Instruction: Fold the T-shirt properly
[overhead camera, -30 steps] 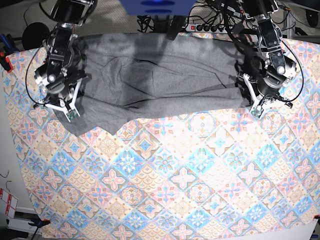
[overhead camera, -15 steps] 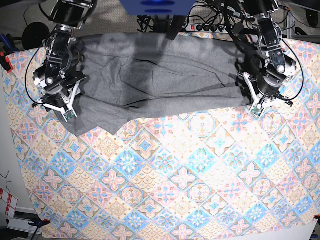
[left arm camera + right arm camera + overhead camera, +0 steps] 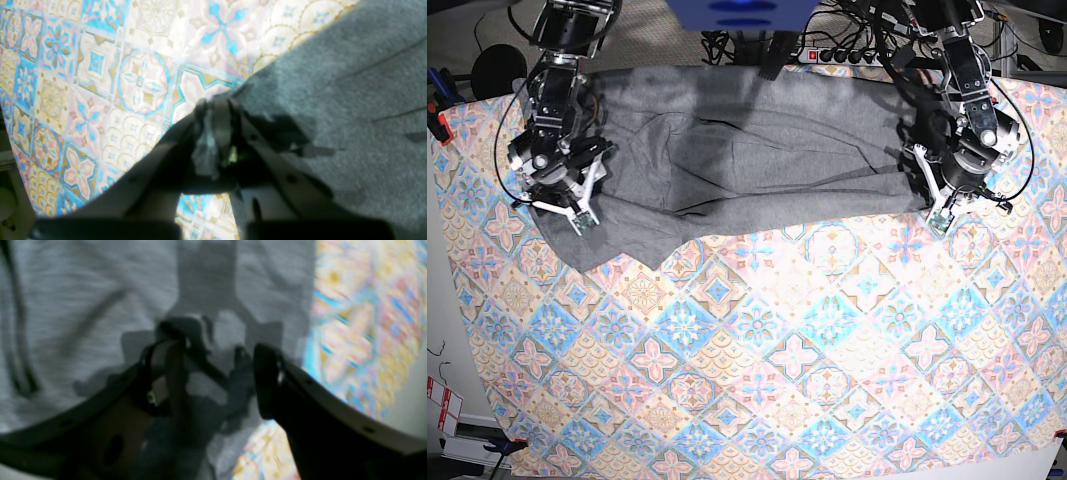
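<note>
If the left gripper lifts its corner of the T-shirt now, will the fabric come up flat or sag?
Probably sag: the T-shirt lies in soft creases, so it looks floppy. The left gripper pinches just a small bunch, so the rest would likely drape. It may drag on the tablecloth rather than slide cleanly.

a table under a colourful patterned tablecloth (image 3: 777, 360); the grey t-shirt (image 3: 747, 160) lies spread along its far edge.

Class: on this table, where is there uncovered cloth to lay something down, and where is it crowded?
Free: the patterned tablecloth from the T-shirt's near hem to the near table edge. Crowded: the far strip, with the shirt between the left tool and right tool.
</note>
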Available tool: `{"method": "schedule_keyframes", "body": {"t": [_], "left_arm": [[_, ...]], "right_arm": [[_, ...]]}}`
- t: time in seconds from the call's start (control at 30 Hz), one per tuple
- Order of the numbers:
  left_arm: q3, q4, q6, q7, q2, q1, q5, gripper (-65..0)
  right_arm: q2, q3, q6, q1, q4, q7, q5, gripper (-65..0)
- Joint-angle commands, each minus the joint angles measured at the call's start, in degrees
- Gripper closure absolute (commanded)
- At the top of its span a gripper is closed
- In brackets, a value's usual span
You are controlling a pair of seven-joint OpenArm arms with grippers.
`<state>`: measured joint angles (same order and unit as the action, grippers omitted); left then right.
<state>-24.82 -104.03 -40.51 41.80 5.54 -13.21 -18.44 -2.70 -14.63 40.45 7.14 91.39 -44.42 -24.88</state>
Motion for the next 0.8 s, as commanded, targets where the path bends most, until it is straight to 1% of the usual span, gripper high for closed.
{"method": "schedule_keyframes", "body": {"t": [0.0, 0.2, 0.33, 0.47, 0.63, 0.7, 0.77], "left_arm": [[-0.1, -1.0, 0.5, -0.6, 0.5, 0.4, 0.3, 0.0], [-0.1, -1.0, 0.5, -0.4, 0.4, 0.6, 0.3, 0.0], [-0.1, -1.0, 0.5, -0.4, 0.4, 0.6, 0.3, 0.0], [-0.1, -1.0, 0.5, -0.4, 0.4, 0.6, 0.3, 0.0], [-0.1, -1.0, 0.5, -0.4, 0.4, 0.7, 0.3, 0.0], [-0.1, -1.0, 0.5, -0.4, 0.4, 0.7, 0.3, 0.0], [-0.1, -1.0, 0.5, -0.4, 0.4, 0.7, 0.3, 0.0]], "right_arm": [[-0.6, 0.2, -0.4, -0.9, 0.9, 0.9, 0.2, -33.6], [0.2, 0.3, -0.4, -2.1, -0.7, 1.0, 0.2, -33.6], [-0.1, 0.3, -0.4, -4.8, -6.6, 1.1, 0.1, -33.6], [-0.1, 0.3, -0.4, -4.9, -9.2, 4.8, 0.1, -33.6], [-0.1, 0.3, -0.4, -5.0, -9.6, 4.9, 0.1, -33.3], [-0.1, 0.3, -0.4, -5.0, -9.6, 5.0, 0.1, -29.8], [-0.2, 0.3, -0.4, -5.0, -9.6, 5.0, 0.1, -23.5]]}}
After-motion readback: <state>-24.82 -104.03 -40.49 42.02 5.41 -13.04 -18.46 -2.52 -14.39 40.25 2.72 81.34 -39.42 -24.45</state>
